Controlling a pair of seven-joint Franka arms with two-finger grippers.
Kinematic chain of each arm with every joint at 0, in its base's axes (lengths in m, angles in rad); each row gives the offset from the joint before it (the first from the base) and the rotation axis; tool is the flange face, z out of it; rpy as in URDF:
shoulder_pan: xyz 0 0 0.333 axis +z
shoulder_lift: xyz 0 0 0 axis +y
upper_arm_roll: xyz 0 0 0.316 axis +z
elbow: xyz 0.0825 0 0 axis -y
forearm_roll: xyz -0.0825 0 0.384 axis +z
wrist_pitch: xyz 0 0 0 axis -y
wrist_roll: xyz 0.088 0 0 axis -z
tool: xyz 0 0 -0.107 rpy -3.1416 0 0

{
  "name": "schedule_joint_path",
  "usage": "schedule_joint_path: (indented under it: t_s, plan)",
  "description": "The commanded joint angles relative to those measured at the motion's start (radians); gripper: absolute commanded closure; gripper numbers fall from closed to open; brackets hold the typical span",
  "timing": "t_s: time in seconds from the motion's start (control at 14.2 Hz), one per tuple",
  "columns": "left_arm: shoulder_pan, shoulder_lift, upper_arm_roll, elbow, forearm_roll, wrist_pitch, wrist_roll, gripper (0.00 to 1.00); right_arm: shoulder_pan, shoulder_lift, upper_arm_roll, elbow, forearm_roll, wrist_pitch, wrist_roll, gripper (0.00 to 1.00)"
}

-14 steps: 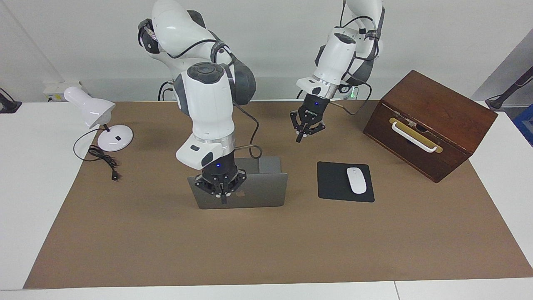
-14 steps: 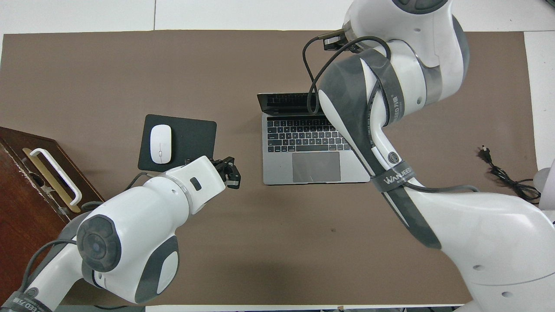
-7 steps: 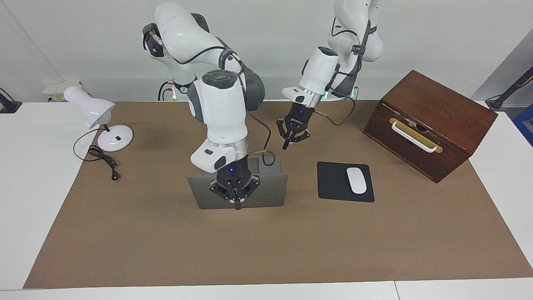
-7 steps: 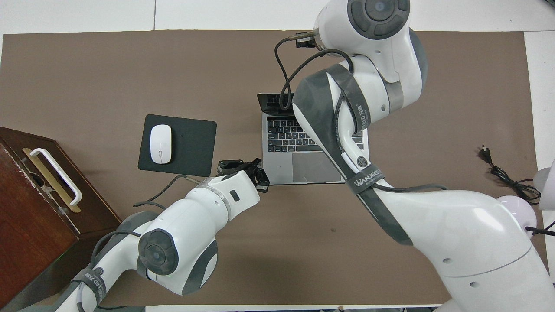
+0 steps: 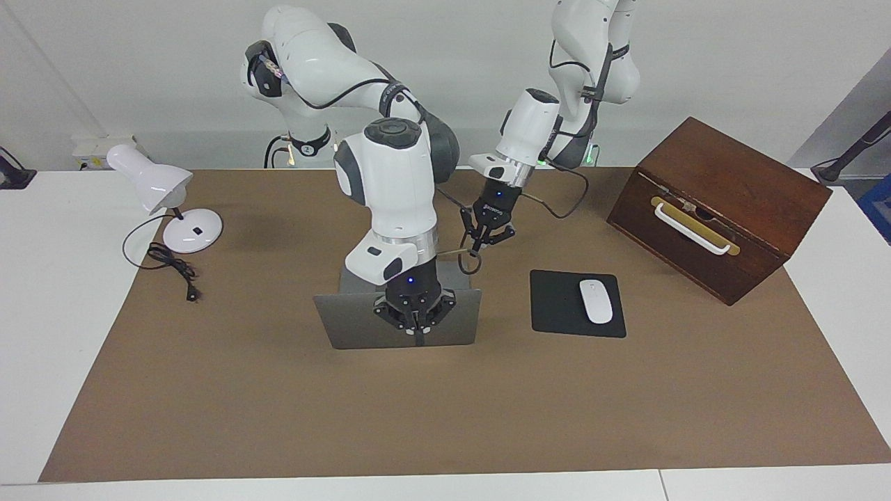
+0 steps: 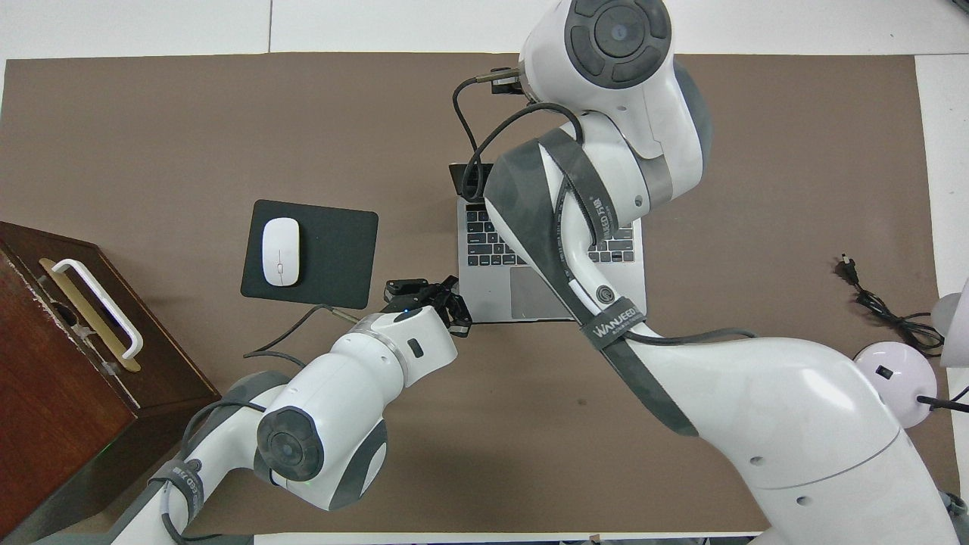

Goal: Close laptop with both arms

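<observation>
The laptop (image 5: pixel 362 321) stands open at the centre of the facing view, on the brown mat (image 5: pixel 278 417) covering the bench (image 5: pixel 42 292), its lid upright with the back toward the camera. Since the earlier frames the right end effector (image 5: pixel 418 332) has slid along the lid toward the mousepad's end; it is clenched, its fingertips high above the table in front of the back of the lid right of centre. The left end effector (image 5: pixel 480 243), also clenched and holding nothing, has come in from above the mat to hang over the laptop's corner nearest the robots, at the centre of the overhead view (image 6: pixel 447 306).

The right arm's strap (image 6: pixel 617 327) reads "WANJEED".

Right of the laptop in the facing view lies a black mousepad (image 5: pixel 557 306) with a white mouse (image 5: pixel 596 300) on it, then a brown wooden box (image 5: pixel 724 202) at upper right. A white desk lamp (image 5: pixel 156 191) stands at upper left.
</observation>
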Motion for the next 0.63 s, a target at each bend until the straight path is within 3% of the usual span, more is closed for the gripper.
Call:
schedule_joint_path:
  t_s: [0.0, 0.35, 0.56]
  plan:
    - [-0.028, 0.069, 0.014, -0.011, -0.009, 0.113, 0.022, 1.0, -0.013, 0.0, 0.007, 0.001, 0.005, 0.01, 0.02, 1.0]
    - [-0.028, 0.128, 0.014, -0.012, 0.021, 0.214, 0.022, 1.0, -0.021, -0.004, 0.006, -0.019, 0.014, 0.013, 0.018, 1.0]
    - [-0.034, 0.204, 0.014, -0.013, 0.032, 0.326, 0.022, 1.0, -0.024, -0.004, 0.007, -0.02, 0.017, 0.013, 0.018, 1.0]
